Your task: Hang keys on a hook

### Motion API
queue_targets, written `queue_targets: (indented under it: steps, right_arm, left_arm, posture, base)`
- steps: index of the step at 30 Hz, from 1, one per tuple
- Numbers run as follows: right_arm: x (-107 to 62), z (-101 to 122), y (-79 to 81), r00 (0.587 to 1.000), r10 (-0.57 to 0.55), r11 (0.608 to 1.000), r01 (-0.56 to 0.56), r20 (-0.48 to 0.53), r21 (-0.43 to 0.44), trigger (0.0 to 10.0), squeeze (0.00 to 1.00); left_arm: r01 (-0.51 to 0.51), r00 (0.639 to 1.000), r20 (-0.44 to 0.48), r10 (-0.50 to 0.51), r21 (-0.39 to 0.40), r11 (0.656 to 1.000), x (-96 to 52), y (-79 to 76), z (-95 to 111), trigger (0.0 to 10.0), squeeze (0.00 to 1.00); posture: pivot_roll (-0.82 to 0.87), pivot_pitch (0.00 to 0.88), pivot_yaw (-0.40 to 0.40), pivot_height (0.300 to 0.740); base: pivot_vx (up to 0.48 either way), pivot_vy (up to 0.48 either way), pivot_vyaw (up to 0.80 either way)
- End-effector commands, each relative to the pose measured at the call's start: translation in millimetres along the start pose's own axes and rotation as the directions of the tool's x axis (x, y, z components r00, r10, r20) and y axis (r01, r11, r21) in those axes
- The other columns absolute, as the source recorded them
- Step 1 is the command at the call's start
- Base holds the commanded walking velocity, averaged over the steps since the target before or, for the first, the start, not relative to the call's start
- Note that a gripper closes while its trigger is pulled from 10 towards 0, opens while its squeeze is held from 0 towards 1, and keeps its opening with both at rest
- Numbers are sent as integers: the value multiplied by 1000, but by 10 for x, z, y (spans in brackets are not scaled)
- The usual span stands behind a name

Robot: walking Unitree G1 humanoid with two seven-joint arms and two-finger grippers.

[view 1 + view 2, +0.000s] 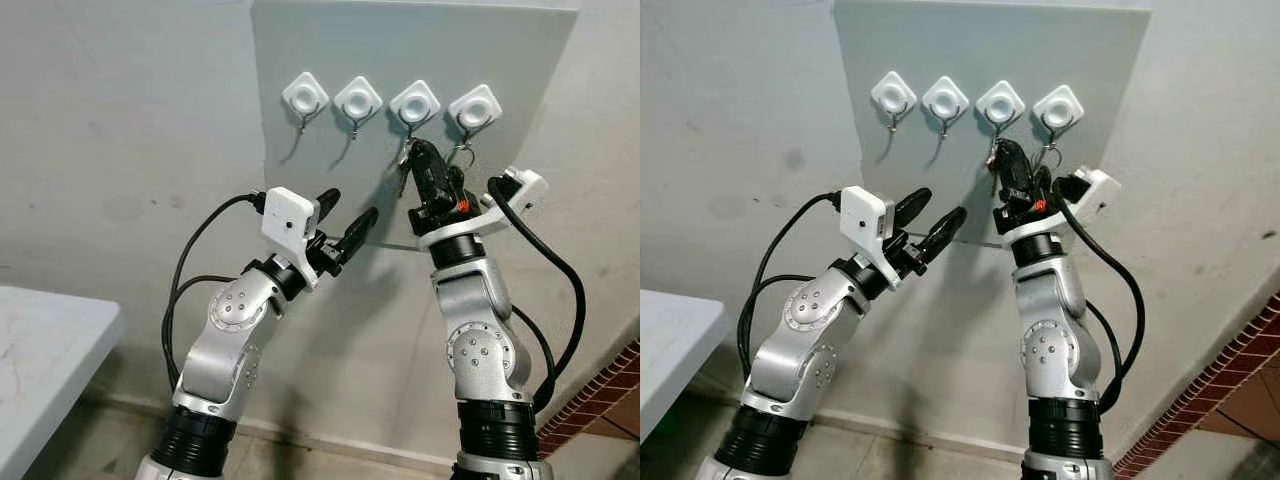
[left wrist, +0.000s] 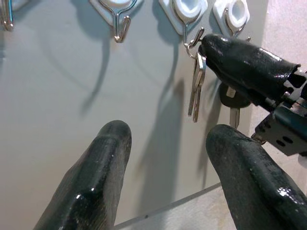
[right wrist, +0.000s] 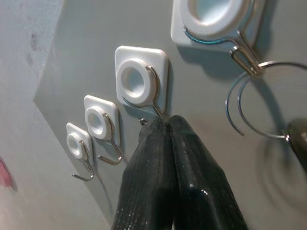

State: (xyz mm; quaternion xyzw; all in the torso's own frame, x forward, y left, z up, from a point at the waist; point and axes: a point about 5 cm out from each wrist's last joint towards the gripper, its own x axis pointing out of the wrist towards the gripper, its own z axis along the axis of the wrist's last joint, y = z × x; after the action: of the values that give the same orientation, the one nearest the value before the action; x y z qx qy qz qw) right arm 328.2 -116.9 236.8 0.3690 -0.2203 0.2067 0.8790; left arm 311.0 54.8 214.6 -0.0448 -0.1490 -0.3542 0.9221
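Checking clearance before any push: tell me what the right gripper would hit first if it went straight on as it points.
Probably the third hook from the left: the right gripper sits just under it, with the board right behind. Depth is unclear.

The keys are a small silver bunch hanging straight down from the third hook in the row of four, counting from my left. That hook is a bent wire on a white square pad stuck to the grey board. The key blades lie flat against the board, tips down. A second ring, thin and silver, hangs on the far-right hook with a dark-headed key below it.
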Motion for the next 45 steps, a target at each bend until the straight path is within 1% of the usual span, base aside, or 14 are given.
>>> queue_targets:
  steps: [1, 5, 6, 7, 9, 24, 25, 32, 34, 39, 40, 41, 43, 45]
  right_arm:
    - [-48, -30, -80, 999, -50, 998, 51, -14, 24, 10000, 0]
    - [-63, -46, -85, 998, -51, 998, 52, -22, 26, 10000, 0]
    - [-74, -52, -86, 998, -49, 999, 50, -26, 18, 10000, 678]
    - [-82, -54, -87, 999, -48, 999, 48, -25, 20, 10000, 1000]
    - [-97, -57, -88, 999, -45, 999, 46, -24, 28, 10000, 1000]
    - [-520, -132, -272, 989, -117, 971, 95, -92, -220, 10000, 1000]
    - [-631, -120, -336, 984, -152, 959, 122, -99, -256, 10000, 1000]
    - [-879, -88, -483, 960, -267, 916, 227, -80, -332, 10000, 1000]
    - [-1034, -109, -583, 939, -332, 878, 272, -91, -395, 10000, 1000]
    - [-1200, -116, -662, 914, -392, 841, 311, -101, -444, 10000, 1000]
    - [-1296, -139, -700, 901, -418, 828, 328, -111, -454, 10000, 0]
    - [-1428, -178, -753, 880, -458, 808, 351, -128, -474, 10000, 0]
    - [-1525, -206, -784, 862, -487, 789, 366, -139, -493, 10000, 0]
    - [-1577, -218, -790, 855, -500, 780, 373, -141, -503, 10000, 0]
  left_arm:
    - [-5, 1000, 4, 5, 2, 1000, -10, 1, 28, 10000, 0]
    - [-9, 1000, 4, 9, -1, 1000, -12, 1, 29, 10000, 0]
    - [-13, 1000, 3, 13, -2, 1000, -14, 5, 27, 10000, 0]
    - [-15, 1000, 3, 15, -2, 1000, -15, 6, 26, 10000, 0]
    - [-17, 1000, 4, 17, -4, 1000, -17, 5, 26, 10000, 0]
    - [-168, 984, -64, 164, -71, 983, -149, 158, -195, 10000, 0]
    - [-217, 973, -99, 207, -104, 971, -214, 193, -290, 10000, 0]
    - [-293, 952, -140, 273, -152, 944, -397, 231, -483, 10000, 0]
    - [-377, 915, -208, 344, -147, 914, -533, 309, -651, 10000, 0]
    - [-452, 882, -225, 415, -151, 879, -676, 389, -768, 10000, 0]
    - [-486, 860, -256, 442, -143, 862, -742, 426, -848, 10000, 0]
    - [-532, 828, -295, 477, -144, 835, -832, 476, -947, 10000, 0]
    - [-572, 802, -316, 506, -166, 803, -908, 514, -1008, 10000, 0]
    - [-583, 794, -325, 514, -164, 796, -954, 526, -1039, 10000, 0]
  posture:
    - [-31, 2, 25, 740]
    - [-30, 3, 23, 740]
    - [-30, 5, 23, 740]
    - [-30, 5, 23, 740]
    - [-29, 6, 21, 740]
    - [-32, 4, 25, 740]
    - [-34, 3, 26, 740]
    - [-40, 1, 29, 740]
    - [-46, 0, 32, 740]
    - [-47, 0, 36, 740]
    - [-50, 0, 39, 740]
    - [-53, 0, 42, 740]
    - [-54, 0, 43, 740]
    - [-55, 0, 45, 740]
  base:
    - [0, 0, 0]
    - [0, 0, 0]
    - [0, 0, 0]
    - [0, 0, 0]
    - [0, 0, 0]
    - [0, 0, 0]
    - [0, 0, 0]
    - [0, 0, 0]
    - [0, 0, 0]
    - [0, 0, 0]
    - [0, 0, 0]
    - [0, 0, 0]
    - [0, 0, 0]
    - [0, 0, 0]
